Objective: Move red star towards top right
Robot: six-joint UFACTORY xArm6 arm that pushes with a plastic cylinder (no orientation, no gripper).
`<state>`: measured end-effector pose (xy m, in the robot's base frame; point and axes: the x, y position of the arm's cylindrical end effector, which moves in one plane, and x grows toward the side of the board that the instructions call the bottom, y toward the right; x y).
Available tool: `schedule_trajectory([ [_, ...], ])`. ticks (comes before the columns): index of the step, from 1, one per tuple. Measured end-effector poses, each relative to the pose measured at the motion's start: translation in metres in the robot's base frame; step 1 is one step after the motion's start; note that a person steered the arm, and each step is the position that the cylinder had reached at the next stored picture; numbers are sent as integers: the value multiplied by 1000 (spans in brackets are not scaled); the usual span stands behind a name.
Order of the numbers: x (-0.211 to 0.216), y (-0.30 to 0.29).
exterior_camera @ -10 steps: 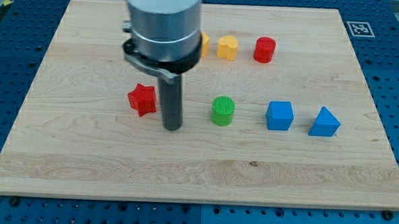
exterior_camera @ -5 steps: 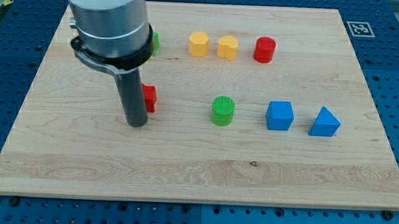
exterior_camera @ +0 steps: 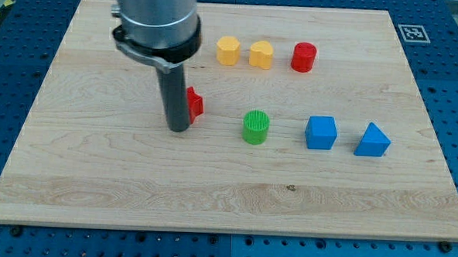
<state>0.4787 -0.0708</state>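
The red star (exterior_camera: 194, 104) lies left of the board's middle, mostly hidden behind my rod; only its right part shows. My tip (exterior_camera: 179, 129) rests on the board against the star's left and lower side. The green cylinder (exterior_camera: 255, 126) stands to the star's right.
A yellow hexagon block (exterior_camera: 228, 50), a yellow heart-like block (exterior_camera: 261, 55) and a red cylinder (exterior_camera: 303, 56) line the view's top. A blue cube (exterior_camera: 321, 132) and a blue triangular block (exterior_camera: 372, 140) stand at the right. The wooden board (exterior_camera: 72, 176) ends in a blue perforated table.
My tip swung from the star's right round below it to its left, then moved right. The red star has shifted right and slightly up. The green block behind the arm is now hidden.
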Motion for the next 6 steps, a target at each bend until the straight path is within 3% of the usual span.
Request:
schedule_trajectory([
  [3, -38, -7],
  [4, -52, -34],
  [6, -64, -18],
])
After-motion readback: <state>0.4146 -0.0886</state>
